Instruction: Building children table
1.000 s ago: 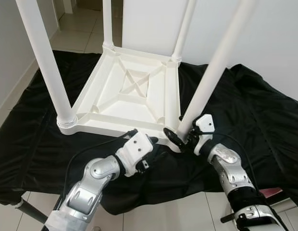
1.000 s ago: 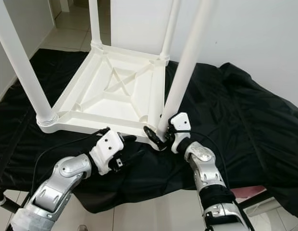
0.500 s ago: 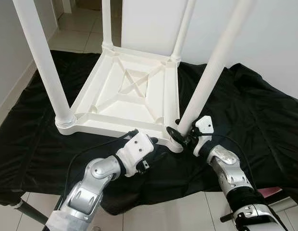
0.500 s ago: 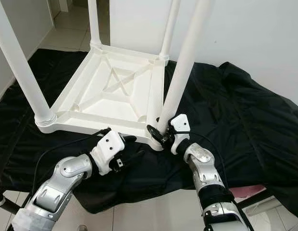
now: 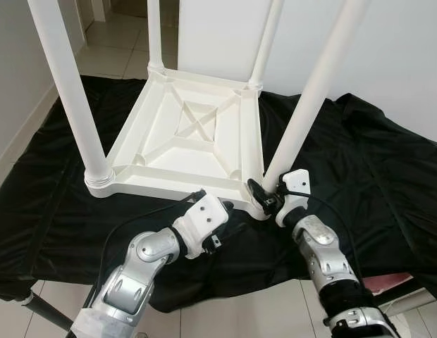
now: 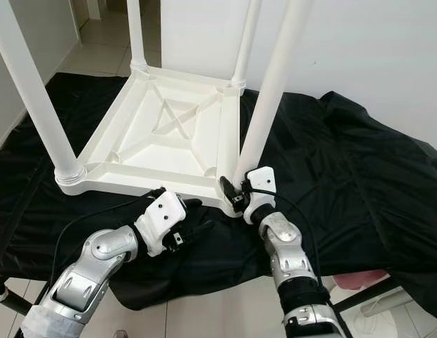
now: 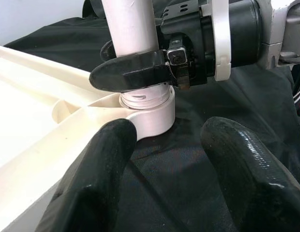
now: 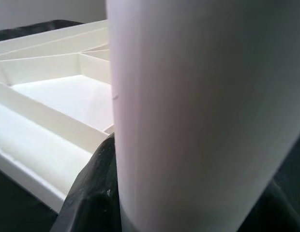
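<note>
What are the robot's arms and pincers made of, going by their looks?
Both arms are jointed shells of shiny silver metal with black bands. A thin black cable loops along each forearm. Each wrist carries a white blocky housing. The left gripper and right gripper each have two long, glossy black fingers.

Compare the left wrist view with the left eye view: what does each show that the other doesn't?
Left wrist view alone: the threads at the leg's base above its corner socket, with a right gripper finger wrapped across the leg just above them.

Left eye view alone: the whole upturned tabletop, the other three legs, and the black cloth spread beneath.

Both: the near right leg clamped low by the right gripper, and the left gripper open beside that corner.
</note>
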